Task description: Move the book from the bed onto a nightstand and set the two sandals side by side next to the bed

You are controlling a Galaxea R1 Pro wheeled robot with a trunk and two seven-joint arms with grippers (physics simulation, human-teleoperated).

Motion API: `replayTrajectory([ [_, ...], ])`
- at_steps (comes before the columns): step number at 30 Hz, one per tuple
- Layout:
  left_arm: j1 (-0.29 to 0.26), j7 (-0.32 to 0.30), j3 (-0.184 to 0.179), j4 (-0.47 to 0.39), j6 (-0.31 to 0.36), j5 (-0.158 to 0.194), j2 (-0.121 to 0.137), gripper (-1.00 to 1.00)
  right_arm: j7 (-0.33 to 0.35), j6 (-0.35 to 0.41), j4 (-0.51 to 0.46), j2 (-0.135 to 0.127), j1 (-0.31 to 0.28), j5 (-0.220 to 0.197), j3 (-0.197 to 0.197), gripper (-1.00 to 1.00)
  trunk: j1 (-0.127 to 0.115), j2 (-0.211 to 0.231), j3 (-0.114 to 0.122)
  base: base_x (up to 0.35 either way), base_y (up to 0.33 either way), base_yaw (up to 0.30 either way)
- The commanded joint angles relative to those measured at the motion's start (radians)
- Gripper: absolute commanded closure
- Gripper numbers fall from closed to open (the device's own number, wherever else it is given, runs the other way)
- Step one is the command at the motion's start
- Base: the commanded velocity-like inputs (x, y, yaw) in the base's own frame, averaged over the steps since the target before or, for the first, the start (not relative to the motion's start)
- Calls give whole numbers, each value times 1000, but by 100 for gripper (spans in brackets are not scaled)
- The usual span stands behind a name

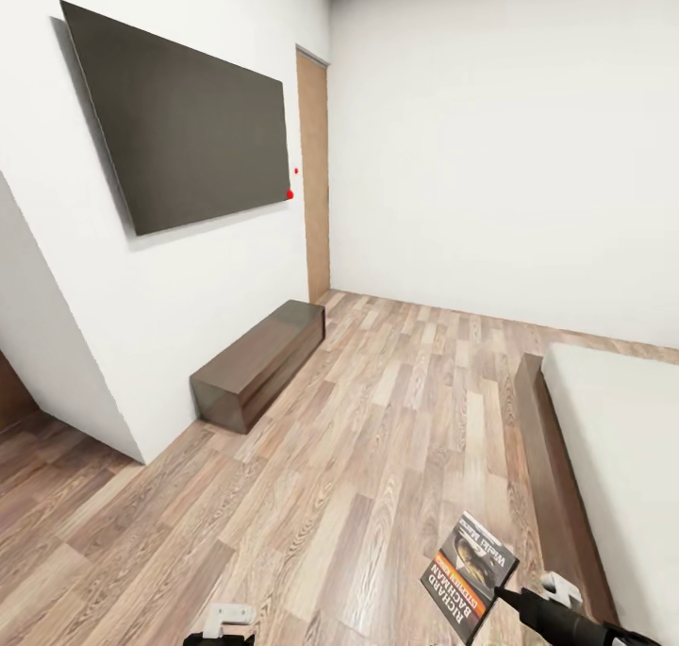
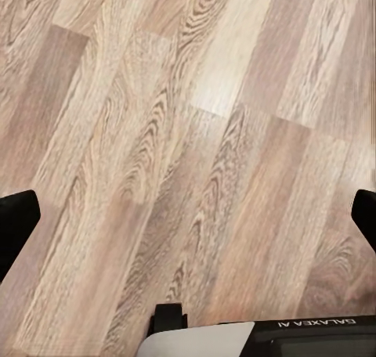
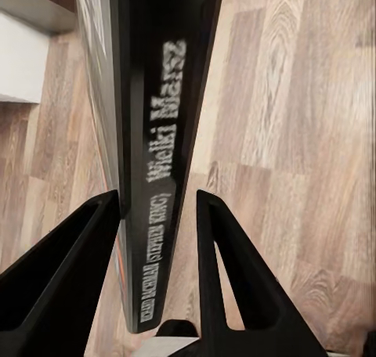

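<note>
One thin dark-covered paperback book with an orange band and white "RICHARD" lettering is held above the light wood-plank floor, just beside the dark brown platform frame of the bed; pale grey-white mattress lies to the right. R gripper: black fingers pinch the book's spine between them, per right wrist view. L gripper: fingertips spread wide apart at opposite frame edges, bare floor between. Head view also shows a large dark flat wall panel on the white wall, a low dark brown wooden cabinet below it against the wall, and a brown door in the corner. Cabinet is well apart from the book.
</note>
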Motion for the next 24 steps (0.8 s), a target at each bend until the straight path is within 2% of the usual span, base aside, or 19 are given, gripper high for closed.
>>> replayTrajectory([
  [1,-1,-1,8,1,-3,-10,0,-100,5,8,3,0,-2,-11,1,100,1,-2,-2,0,0,-290],
  [12,-1,-1,9,1,-3,-10,-12,-100,4,8,3,0,-2,-11,1,100,1,-2,-2,0,0,-290],
  [24,-1,-1,9,1,-3,-10,-14,-100,4,9,3,0,-2,-11,1,100,1,-2,-2,0,0,-280],
])
